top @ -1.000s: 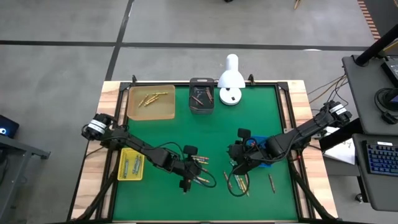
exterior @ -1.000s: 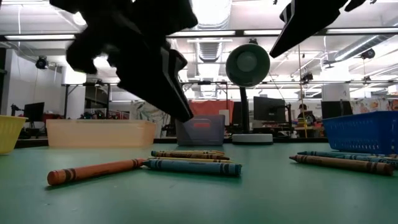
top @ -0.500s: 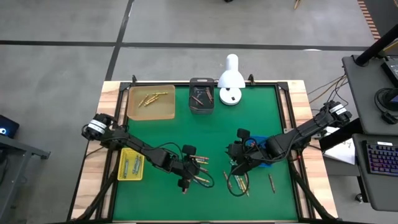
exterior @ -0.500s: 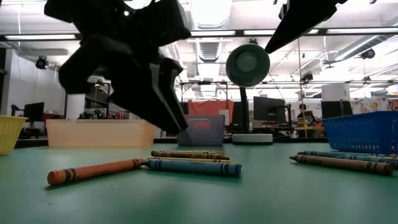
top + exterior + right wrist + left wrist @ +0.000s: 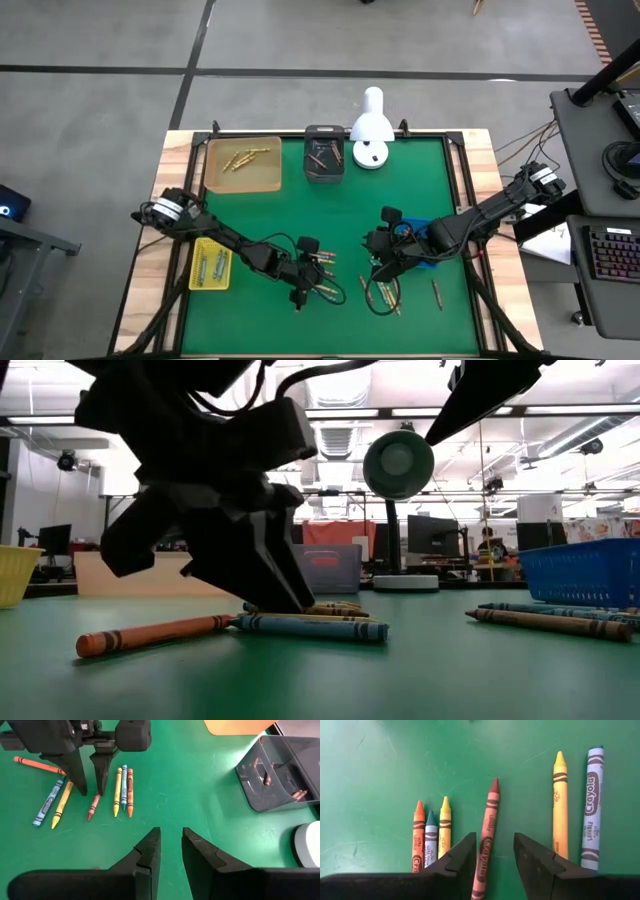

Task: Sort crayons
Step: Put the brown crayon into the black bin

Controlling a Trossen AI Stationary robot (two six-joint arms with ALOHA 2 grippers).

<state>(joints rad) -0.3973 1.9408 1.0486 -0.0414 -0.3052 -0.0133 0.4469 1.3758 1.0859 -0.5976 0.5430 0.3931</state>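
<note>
Left gripper poised over a brown crayon

Its fingers stand parted astride the crayon's lower half, not clamped, on the green surface between an orange-blue-yellow trio and a yellow-blue pair. The stick looks light, stiff, waxy, likely to roll or snap; the paper-wrapped middle seems the safest hold. The right gripper waits nearby, narrowly parted and empty.

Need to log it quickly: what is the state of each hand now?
Left hand: open, fingers astride the brown crayon, not gripping.
Right hand: open, holding nothing.
</note>
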